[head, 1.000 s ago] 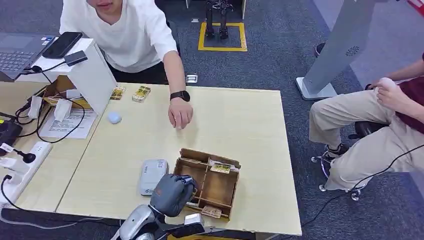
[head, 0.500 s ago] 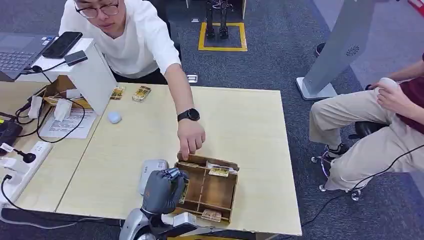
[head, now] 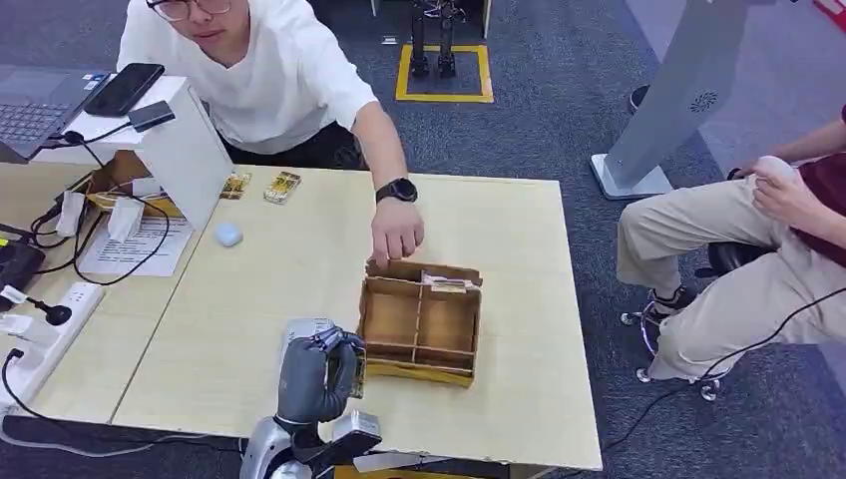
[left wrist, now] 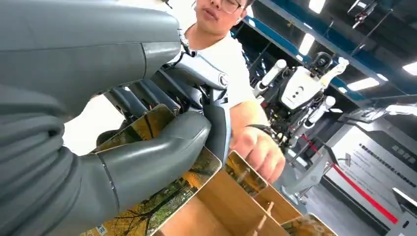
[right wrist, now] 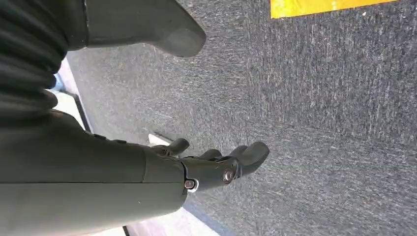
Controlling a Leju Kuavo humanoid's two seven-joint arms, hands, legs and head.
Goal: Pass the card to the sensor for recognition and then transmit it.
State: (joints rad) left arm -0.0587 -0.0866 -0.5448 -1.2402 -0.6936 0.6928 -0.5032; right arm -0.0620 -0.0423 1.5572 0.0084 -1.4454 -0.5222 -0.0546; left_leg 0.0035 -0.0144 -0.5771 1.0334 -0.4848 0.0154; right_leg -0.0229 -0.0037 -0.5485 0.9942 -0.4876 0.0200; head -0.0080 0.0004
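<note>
My left hand (head: 314, 377) hovers over the table's near edge and grips a yellow picture card (head: 357, 365) upright, just left of the wooden box (head: 422, 320). Close up in the left wrist view, the card (left wrist: 162, 196) is pinched between the thumb and the darker fingers (left wrist: 196, 83). The grey sensor (head: 302, 329) lies flat on the table, partly hidden behind that hand. A person's hand (head: 396, 236) rests on the far rim of the box, which holds another card (head: 446, 283). My right hand (right wrist: 216, 164) hangs over grey carpet, fingers loosely curled, holding nothing.
A white stand (head: 180, 150) with a phone, cables and a power strip (head: 40, 334) crowd the table's left. A small blue-white object (head: 228, 235) and two card packs (head: 281, 186) lie at the back. A second person (head: 738, 259) sits to the right.
My left hand drew back left out of the box with the card. The person's hand reached in and pushed the wooden box away from me and squared it.
</note>
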